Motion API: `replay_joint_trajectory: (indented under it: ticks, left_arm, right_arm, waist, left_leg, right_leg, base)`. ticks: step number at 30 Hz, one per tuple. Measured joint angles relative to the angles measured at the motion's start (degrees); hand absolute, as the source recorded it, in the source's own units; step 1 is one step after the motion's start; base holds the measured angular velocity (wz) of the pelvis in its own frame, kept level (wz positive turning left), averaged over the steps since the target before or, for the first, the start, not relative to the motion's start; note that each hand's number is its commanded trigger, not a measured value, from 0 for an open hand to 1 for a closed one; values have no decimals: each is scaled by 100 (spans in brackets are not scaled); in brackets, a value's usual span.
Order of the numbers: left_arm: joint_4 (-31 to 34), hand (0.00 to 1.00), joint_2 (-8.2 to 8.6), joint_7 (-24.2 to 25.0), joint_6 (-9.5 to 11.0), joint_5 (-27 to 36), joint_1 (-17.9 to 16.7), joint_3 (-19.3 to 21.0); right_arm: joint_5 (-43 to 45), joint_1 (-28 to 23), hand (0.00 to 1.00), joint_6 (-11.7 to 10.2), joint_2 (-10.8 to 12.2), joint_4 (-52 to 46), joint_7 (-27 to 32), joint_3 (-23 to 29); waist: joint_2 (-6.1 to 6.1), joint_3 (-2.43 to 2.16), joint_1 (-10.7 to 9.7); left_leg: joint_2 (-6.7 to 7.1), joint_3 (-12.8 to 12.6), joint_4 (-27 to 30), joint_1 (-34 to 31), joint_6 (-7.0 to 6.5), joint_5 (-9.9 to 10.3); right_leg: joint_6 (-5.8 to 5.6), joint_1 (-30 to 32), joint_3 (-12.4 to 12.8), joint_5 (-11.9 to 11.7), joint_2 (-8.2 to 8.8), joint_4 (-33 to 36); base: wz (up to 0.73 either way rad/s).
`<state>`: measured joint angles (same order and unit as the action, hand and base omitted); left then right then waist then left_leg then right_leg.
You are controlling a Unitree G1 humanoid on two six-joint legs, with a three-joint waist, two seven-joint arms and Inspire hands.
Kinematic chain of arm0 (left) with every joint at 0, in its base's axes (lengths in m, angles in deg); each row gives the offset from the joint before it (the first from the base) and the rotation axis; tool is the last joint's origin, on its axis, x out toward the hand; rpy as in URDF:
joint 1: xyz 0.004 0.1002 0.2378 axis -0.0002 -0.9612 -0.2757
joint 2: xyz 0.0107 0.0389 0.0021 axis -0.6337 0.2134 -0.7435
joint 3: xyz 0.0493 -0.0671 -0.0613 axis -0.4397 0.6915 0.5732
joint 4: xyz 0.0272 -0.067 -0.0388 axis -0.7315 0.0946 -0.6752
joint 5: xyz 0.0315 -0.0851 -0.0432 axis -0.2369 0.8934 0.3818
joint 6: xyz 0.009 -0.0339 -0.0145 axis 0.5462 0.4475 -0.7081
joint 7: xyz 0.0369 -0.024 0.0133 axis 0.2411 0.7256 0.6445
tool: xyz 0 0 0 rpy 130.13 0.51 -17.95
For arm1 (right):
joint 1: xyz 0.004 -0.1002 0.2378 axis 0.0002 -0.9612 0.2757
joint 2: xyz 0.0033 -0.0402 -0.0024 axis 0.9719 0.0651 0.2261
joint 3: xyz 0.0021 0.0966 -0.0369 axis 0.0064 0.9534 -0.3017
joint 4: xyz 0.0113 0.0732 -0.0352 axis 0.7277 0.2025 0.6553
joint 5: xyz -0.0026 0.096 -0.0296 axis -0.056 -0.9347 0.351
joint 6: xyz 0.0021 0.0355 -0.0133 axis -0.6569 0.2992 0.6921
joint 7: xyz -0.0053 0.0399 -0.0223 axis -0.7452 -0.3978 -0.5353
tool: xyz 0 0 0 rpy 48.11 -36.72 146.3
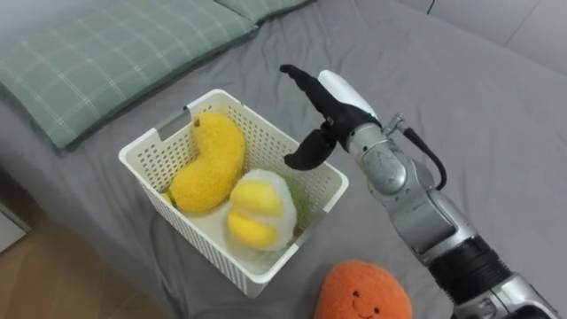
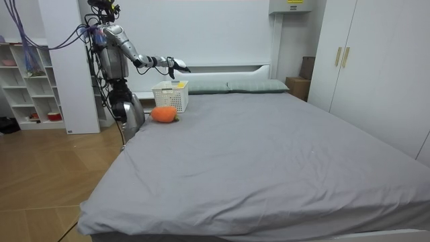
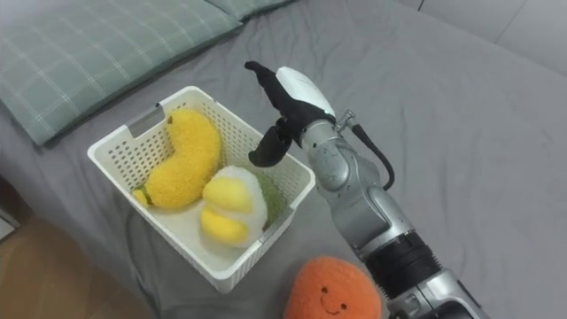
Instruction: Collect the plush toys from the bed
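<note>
Above the white basket (image 1: 199,248), the right hand (image 1: 335,106) hangs released (fingers spread, empty); banana plush (image 1: 211,161) and egg plush (image 1: 257,208) lie inside, orange plush (image 1: 363,292) beside.

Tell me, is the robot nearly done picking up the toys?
Nearly. Two toys, a yellow banana toy and a yellow-and-white toy, lie in the white basket. The right hand hangs open and empty above the basket. The orange toy lies on the bed beside the basket, not yet collected.
</note>
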<state>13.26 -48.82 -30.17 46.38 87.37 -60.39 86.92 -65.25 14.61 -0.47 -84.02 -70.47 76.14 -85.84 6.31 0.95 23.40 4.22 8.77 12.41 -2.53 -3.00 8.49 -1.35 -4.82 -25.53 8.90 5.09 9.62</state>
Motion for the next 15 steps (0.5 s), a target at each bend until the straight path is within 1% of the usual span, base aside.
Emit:
replay_joint_trajectory:
  ticks: [5,8,10,12,13,14,15]
  left_arm:
    - [7,0,-1,1,1,-1,-1,12]
    - [16,0,-1,7,2,5,-7,25]
    - [20,0,-1,8,7,7,-3,37]
    - [20,0,-1,8,40,5,-13,64]
    - [20,0,-1,7,56,5,-32,70]
    - [20,0,-1,7,89,6,-141,107]
    - [35,0,-9,7,130,21,-233,129]
  right_arm:
    - [-9,-11,0,-4,-5,0,21,111]
    - [-56,-14,0,-7,-33,1,82,151]
    - [-151,-22,0,-55,-62,70,153,203]
    - [-248,-129,0,-82,-99,101,259,342]
    - [-268,-177,0,-90,-100,101,269,394]
    - [-410,-300,0,-143,-103,99,306,506]
    - [-581,-410,0,-169,-105,50,327,633]
  waist:
    - [3,-4,-41]
    - [8,-8,-106]
    - [8,-10,-131]
    - [18,-21,-135]
    - [7,-13,-140]
    - [-31,-12,-165]
    - [-14,-42,-272]
  left_leg:
    - [4,-1,3,1,-1,1]
    - [5,-1,3,12,-1,0]
    - [4,-9,3,31,-1,0]
    - [-4,-48,5,79,-6,-3]
    - [-9,-61,8,100,-7,-3]
    - [-12,-77,9,121,-15,4]
    - [-13,-90,7,122,-17,6]
  right_leg:
    - [0,-18,13,0,5,1]
    - [-1,-34,15,1,5,1]
    - [-1,-45,28,1,5,1]
    - [-2,-61,57,0,4,2]
    - [-4,-83,77,-1,1,0]
    - [-9,-114,122,-4,-5,-1]
    - [-12,-108,148,-3,-3,-1]
  base:
    - [0]
    - [0]
    - [-2]
    - [-7]
    - [-9]
    - [-7]
    - [-6]
